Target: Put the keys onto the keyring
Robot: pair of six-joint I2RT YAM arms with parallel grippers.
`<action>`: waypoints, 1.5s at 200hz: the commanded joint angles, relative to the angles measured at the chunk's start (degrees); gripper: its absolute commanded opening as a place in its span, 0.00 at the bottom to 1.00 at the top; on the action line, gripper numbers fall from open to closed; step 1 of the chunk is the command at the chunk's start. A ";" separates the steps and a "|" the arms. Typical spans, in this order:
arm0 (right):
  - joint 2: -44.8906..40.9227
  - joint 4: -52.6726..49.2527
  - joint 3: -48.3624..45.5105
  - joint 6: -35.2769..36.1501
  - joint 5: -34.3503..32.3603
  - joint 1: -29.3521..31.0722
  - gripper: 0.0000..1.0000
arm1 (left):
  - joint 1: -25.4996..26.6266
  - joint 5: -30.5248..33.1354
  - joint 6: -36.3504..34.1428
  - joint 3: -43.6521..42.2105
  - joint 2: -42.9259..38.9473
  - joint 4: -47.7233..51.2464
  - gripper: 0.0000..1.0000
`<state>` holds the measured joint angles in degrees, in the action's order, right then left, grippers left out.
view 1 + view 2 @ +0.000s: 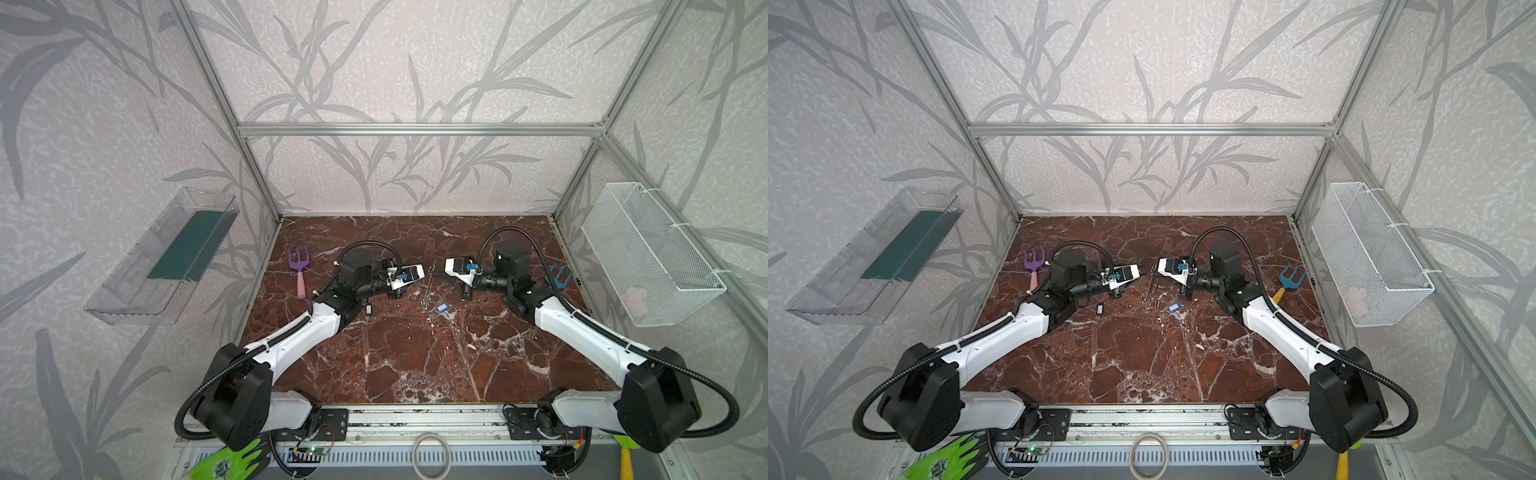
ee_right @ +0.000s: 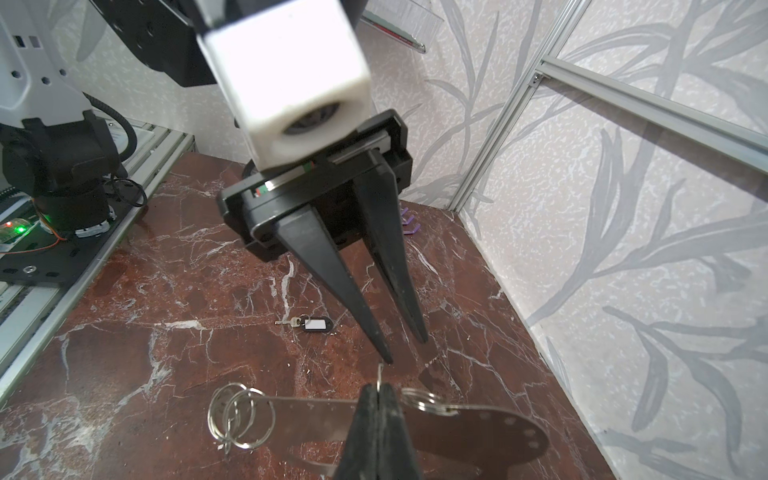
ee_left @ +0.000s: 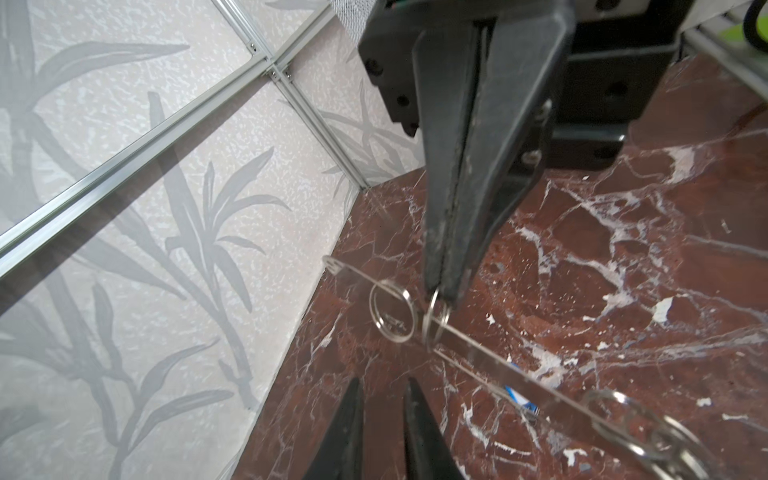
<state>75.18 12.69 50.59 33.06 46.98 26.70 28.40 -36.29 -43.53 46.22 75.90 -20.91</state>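
The keyring (image 2: 478, 428) is a flat grey metal plate with split rings (image 2: 241, 415) along its edge, held just above the marble. My right gripper (image 2: 379, 388) is shut on one small ring of it, as the left wrist view also shows (image 3: 442, 293). My left gripper (image 3: 382, 386) is open and empty, its fingertips (image 2: 388, 359) a short way from the held ring. One of the keys, with a black-and-white tag (image 2: 318, 325), lies on the table (image 1: 368, 309). The other key, with a blue tag (image 1: 441, 307), lies near the plate (image 1: 1173, 308), partly hidden behind it (image 3: 517, 395).
A purple toy rake (image 1: 300, 270) lies at the left of the table and a blue one (image 1: 559, 276) at the right. A wire basket (image 1: 652, 253) hangs on the right wall and a clear tray (image 1: 166, 257) on the left wall. A pale ring (image 1: 431, 455) sits on the front rail.
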 commanded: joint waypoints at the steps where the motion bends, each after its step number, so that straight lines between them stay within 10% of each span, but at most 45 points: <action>1: -1.62 1.70 -0.05 -0.18 1.20 0.33 0.00 | -0.52 1.99 -3.43 -0.69 -1.39 0.35 0.27; 101: -0.38 1.55 1.67 -4.00 4.02 0.36 0.00 | 0.53 -0.75 -8.26 -1.62 1.82 -9.60 0.46; 300: 1.82 0.66 4.05 -8.38 7.49 0.33 0.00 | 3.27 1.06 -16.92 -2.92 -1.28 -12.55 0.37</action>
<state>76.90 13.34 52.62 25.17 52.90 26.81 31.31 -33.61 -59.99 42.96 76.34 -31.92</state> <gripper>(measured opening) 0.044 0.388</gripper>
